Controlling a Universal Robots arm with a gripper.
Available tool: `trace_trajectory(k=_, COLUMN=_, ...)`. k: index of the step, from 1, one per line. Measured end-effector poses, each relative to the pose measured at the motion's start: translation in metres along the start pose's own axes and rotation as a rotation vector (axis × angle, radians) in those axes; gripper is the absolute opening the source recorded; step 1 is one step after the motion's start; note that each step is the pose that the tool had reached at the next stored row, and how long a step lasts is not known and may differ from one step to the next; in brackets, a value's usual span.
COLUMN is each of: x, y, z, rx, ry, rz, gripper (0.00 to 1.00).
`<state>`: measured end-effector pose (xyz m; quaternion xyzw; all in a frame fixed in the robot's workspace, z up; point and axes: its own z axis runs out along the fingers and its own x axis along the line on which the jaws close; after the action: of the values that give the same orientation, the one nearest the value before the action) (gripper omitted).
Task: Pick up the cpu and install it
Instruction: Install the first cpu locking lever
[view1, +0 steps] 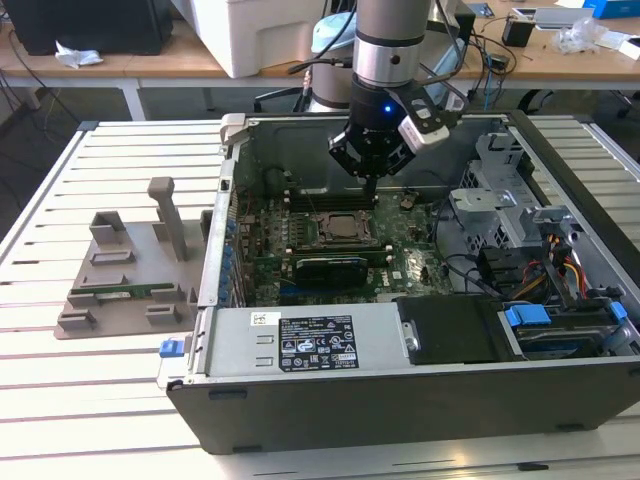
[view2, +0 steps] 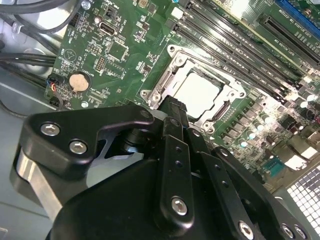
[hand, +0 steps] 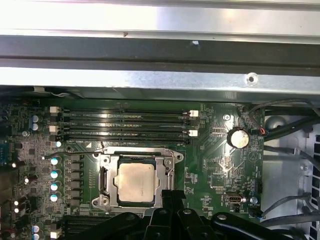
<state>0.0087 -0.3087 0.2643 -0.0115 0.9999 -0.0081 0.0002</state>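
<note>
cpu (hand: 138, 181) seated in socket, end effector (hand: 172, 196) pressed together just beside its edge

slatted table (view1: 60, 380), computer case (view1: 400, 400), grey tray (view1: 120, 290)

The cpu (hand: 136, 182) sits in the motherboard (hand: 210, 150) socket (hand: 102, 181) beside empty memory slots (hand: 125, 125).

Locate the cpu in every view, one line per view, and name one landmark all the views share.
Exterior view: the cpu sits in its socket on the motherboard, just below the gripper.
Second wrist view: the cpu lies in the metal socket frame, just beyond the black fingers.
First wrist view: the cpu sits in the socket, beside the fingers.
Shared landmark: the black memory slots beside the socket.
</note>
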Motion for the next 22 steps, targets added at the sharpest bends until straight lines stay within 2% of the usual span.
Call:
trace_trajectory(k=8, x=0.0041, y=0.0002, z=0.0, rx=-0.0001, ry=0.0, rz=0.0, gripper=0.11)
trace_trajectory(k=20, x=0.0296, y=0.0008, z=0.0, rx=-0.0001, ry=0.0, rz=0.0, gripper=0.11)
trace_trajectory(k=22, x=0.0357, y=0.001, z=0.0, rx=-0.0002, ry=-0.0001, rz=0.0, gripper=0.11)
